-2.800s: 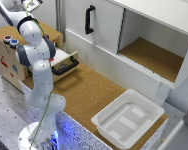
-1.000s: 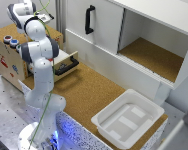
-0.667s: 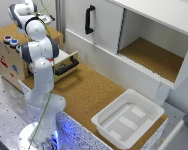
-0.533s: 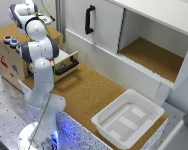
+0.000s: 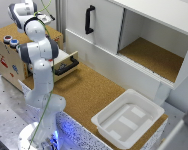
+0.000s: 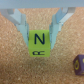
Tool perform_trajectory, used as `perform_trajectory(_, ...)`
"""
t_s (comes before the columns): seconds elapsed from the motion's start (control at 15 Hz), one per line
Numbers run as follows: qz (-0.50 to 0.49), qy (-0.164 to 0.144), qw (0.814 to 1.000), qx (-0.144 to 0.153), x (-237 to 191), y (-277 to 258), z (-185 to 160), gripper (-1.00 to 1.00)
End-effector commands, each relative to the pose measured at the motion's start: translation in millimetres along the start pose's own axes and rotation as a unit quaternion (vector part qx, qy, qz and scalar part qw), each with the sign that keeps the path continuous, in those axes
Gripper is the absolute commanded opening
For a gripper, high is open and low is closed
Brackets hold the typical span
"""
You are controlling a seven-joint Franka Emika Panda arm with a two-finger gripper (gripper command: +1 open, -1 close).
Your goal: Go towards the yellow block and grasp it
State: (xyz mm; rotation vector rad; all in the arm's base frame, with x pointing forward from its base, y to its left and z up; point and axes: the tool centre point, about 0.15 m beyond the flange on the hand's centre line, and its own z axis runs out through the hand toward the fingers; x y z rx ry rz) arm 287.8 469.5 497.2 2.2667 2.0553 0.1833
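In the wrist view the yellow block, marked with a black N, lies on a cork surface. My gripper is closed on it, with one light-blue fingertip at each upper corner of the block. In the exterior view the gripper hangs over the top of the wooden box at the exterior view's left. The block is hidden there by the arm.
A purple block lies close to the yellow one. The box has an open drawer and small round objects on top. A white bin and a white cabinet with a black handle stand to the exterior view's right.
Since 2.8 s ago the arm has come down over the top of the wooden box. It is still moving.
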Motion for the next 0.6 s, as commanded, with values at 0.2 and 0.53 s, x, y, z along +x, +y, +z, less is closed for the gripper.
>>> perform_trajectory(0.2, 0.092, 0.04, 0.991, -0.083, -101, -7, -58, -1.0)
perform_trajectory(0.53, 0.149, 0.017, 0.985, -0.082, -187, -24, -57, -1.0)
